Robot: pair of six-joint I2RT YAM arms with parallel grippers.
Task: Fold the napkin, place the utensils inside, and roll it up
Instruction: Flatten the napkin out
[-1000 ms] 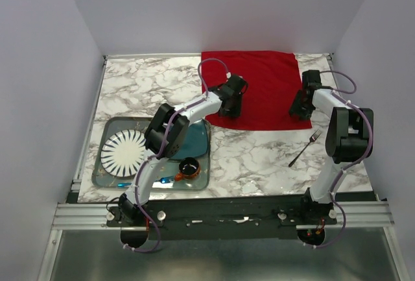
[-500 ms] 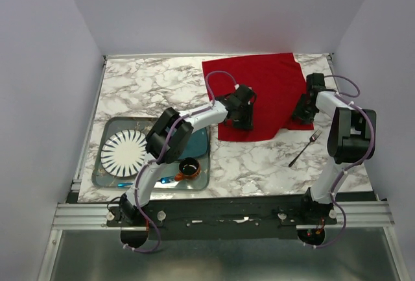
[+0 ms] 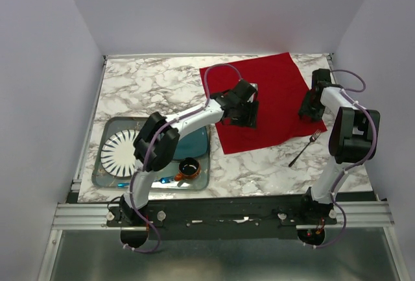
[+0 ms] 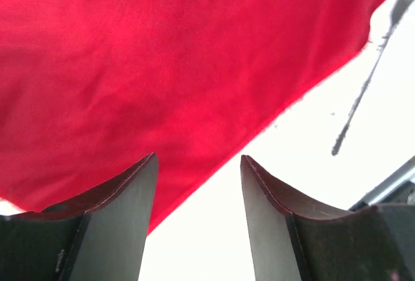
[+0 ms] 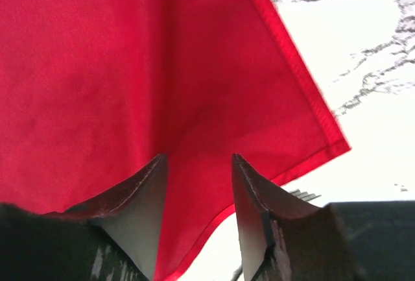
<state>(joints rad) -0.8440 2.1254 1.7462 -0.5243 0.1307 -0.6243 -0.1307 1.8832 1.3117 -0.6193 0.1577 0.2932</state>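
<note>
The left tool (image 4: 198, 158), jaws parted and empty, is hovering over the flat, bright red napkin (image 3: 275, 83) lying skewed on the bench's (image 3: 149, 86) far right, the right tool (image 5: 198, 158) is sitting at its right edge, grip impossible to tell, and the slim silver fork (image 3: 305, 149) is lying diagonally nearer, tines pointing far-right

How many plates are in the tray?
2: a striped plate at left in the tray; a teal plate at right, partly under the left arm, which may hide more.

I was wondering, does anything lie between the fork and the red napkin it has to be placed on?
Nothing visible does. The fork lies on the table just off the near right edge of the napkin, with only bare marble between them.
</note>
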